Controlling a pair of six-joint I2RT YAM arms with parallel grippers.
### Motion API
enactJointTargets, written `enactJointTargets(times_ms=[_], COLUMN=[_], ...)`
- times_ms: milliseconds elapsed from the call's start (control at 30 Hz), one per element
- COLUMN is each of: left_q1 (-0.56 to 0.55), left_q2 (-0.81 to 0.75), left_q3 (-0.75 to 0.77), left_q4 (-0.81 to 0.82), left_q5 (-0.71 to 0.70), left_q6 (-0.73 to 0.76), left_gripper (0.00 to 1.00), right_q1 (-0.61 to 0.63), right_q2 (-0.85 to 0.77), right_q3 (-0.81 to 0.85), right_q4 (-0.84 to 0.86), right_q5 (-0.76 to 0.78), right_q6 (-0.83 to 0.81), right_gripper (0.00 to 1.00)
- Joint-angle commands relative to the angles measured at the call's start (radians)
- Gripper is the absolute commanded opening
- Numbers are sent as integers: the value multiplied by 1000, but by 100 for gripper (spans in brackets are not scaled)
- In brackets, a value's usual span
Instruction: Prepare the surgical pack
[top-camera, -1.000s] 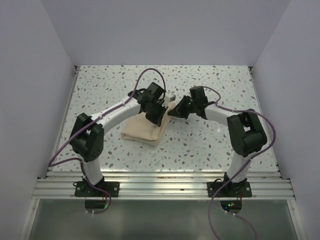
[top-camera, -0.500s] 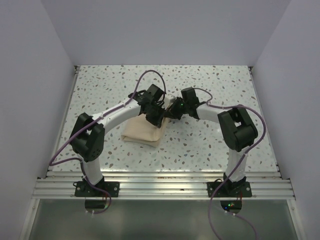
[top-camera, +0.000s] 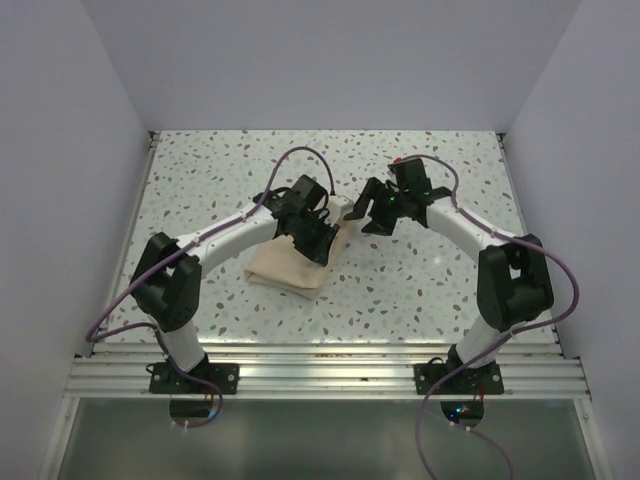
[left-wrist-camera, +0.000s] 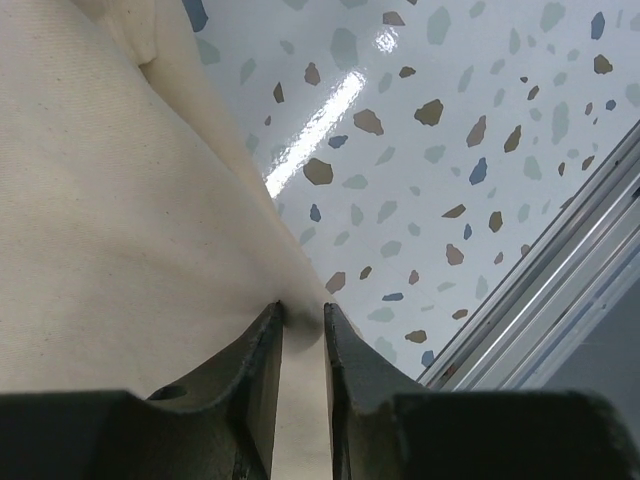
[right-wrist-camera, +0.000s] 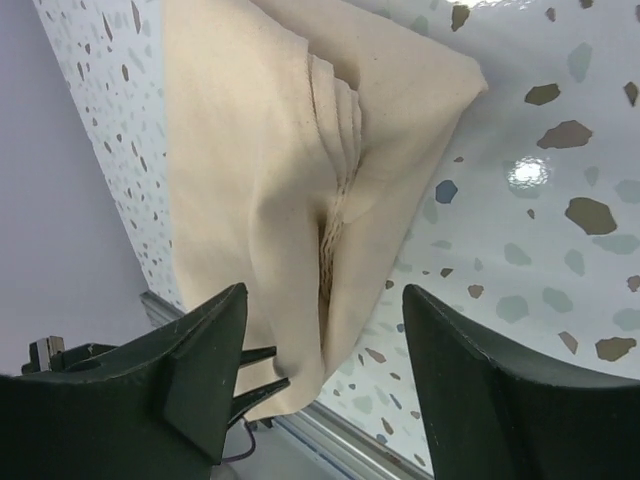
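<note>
Tan cloth bundle – puffy, pillow-like, stacked folds along one end – mid-table, left claw narrowly parted at its edge, right claw released wide above it.

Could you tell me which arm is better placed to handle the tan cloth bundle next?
Probably left: the left gripper touches the tan cloth bundle, jaws narrowly apart; the right gripper hangs wide open, clear of it.

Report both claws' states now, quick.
Left claw: narrowly open, at the edge of the tan cloth bundle.
Right claw: wide open, holding nothing, over the tan cloth bundle.
</note>
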Motion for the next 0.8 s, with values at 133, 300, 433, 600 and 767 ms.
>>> enactJointTargets(times_ms=[133, 300, 433, 600, 767], left_q1=[-12, -13, -13, -13, -13], left_q2=[-69, -72, -76, -78, -76], left_q3=[-75, -110, -126, -133, -132], left_q4=[58, 85, 98, 103, 94], left_q5=[61, 64, 64, 64, 58], left_q6=[-16, -33, -39, -35, -29], left_gripper=[26, 26, 26, 25, 25], right_q1=[9, 9, 9, 7, 7], right_q2=[124, 215, 238, 267, 278], right_q3=[143, 240, 277, 329, 335], right_q4=[6, -25, -40, -100, -104], right_q5=[-107, -114, -100, -98, -127], right_q6=[63, 72, 71, 3, -116], right_gripper=[69, 68, 65, 61, 59])
